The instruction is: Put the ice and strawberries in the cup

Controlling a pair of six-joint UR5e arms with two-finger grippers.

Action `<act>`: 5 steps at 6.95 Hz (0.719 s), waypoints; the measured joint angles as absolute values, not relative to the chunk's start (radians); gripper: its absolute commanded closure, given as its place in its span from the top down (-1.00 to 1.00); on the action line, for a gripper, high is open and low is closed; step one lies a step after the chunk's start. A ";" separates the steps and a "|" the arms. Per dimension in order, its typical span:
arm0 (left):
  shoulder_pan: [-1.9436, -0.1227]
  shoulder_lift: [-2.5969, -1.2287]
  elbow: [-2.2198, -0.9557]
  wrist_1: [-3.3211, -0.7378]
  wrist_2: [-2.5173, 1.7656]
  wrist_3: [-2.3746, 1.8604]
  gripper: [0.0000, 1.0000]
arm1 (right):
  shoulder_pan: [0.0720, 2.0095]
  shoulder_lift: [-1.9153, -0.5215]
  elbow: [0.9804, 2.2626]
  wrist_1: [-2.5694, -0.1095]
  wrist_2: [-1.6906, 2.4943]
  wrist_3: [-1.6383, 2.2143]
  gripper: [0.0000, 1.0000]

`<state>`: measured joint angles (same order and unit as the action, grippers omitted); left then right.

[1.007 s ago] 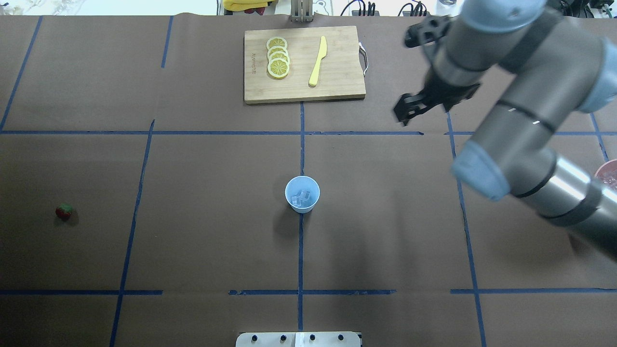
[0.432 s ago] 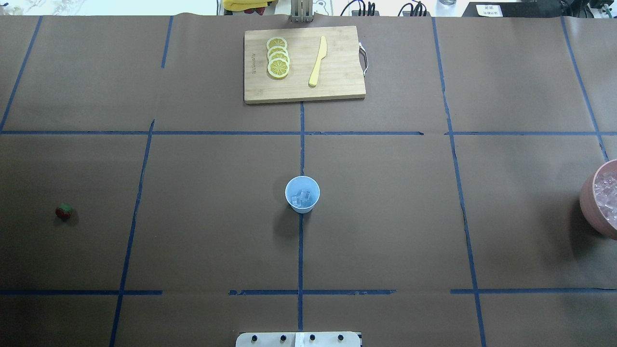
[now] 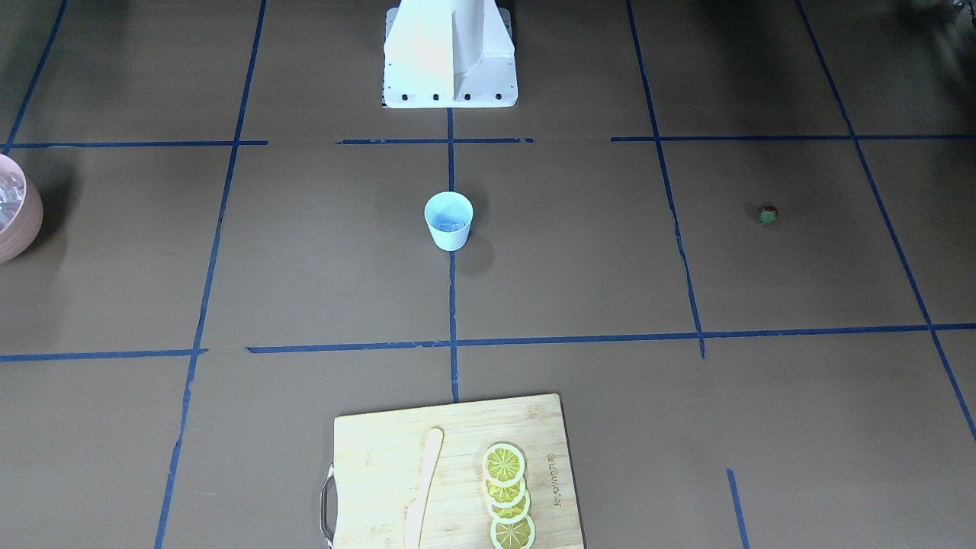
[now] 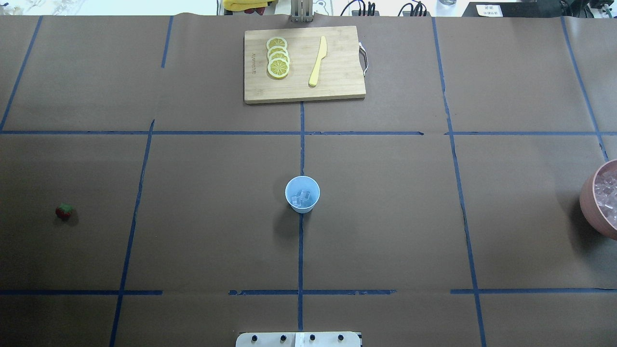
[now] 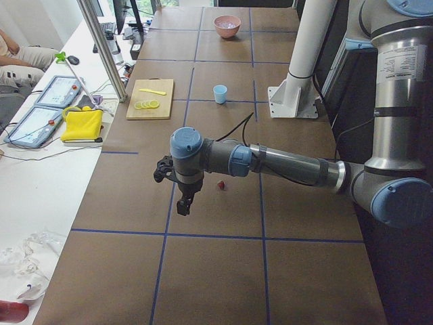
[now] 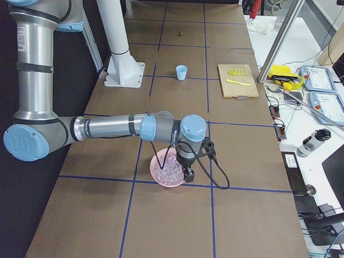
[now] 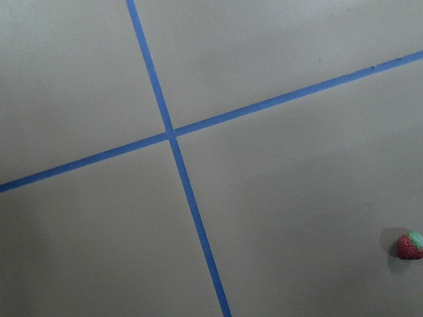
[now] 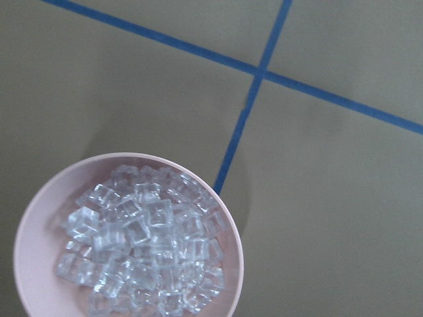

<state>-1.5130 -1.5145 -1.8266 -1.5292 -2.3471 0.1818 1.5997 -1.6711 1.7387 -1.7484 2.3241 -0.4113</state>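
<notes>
Several ice cubes (image 4: 302, 196) lie in the cup (image 4: 291, 188); the strawberry (image 4: 64, 211) sits far off on the desk (image 4: 217, 241). The left end effector (image 5: 185, 205), its state impossible to tell, hovers near the strawberry. Next, I think, it must grasp it.

ice (image 4: 302, 197) in cup (image 4: 303, 209), strawberry (image 4: 64, 211) far left
</notes>
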 measured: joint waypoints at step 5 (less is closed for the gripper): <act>-1.287 -1.448 -1.894 -1.722 -2.353 -0.295 1.00 | 1.615 -1.702 1.669 -1.594 2.322 -0.325 0.98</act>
